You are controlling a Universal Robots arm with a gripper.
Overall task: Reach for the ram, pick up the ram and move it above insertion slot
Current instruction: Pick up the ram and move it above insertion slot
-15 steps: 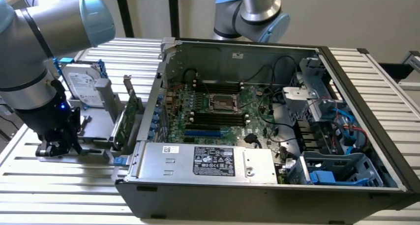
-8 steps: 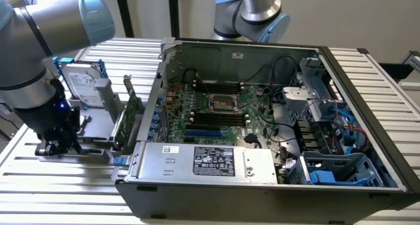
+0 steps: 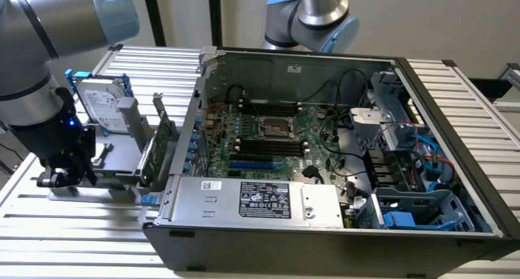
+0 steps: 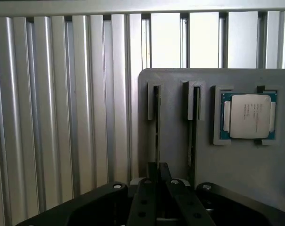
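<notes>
Ram (image 4: 157, 127): on edge in gray holder (image 4: 236, 165), slot farther from the CPU (image 4: 248, 116).
Gripper (image 4: 158, 172): fingers clamped on Ram.

The table (image 4: 62, 117) is ribbed, softly shining metal, the grey holder (image 4: 236, 160) looks like matt plastic, the processor (image 4: 248, 115) has a dull metal lid, and the gripper (image 4: 158, 166) is matt black.

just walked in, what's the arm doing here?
The arm's claw is at the grey holder beside the open PC case, lined up over the ram, which stands edge-on in a holder slot. A CPU sits in a pocket of the same holder. The ram has not left the holder yet.
</notes>
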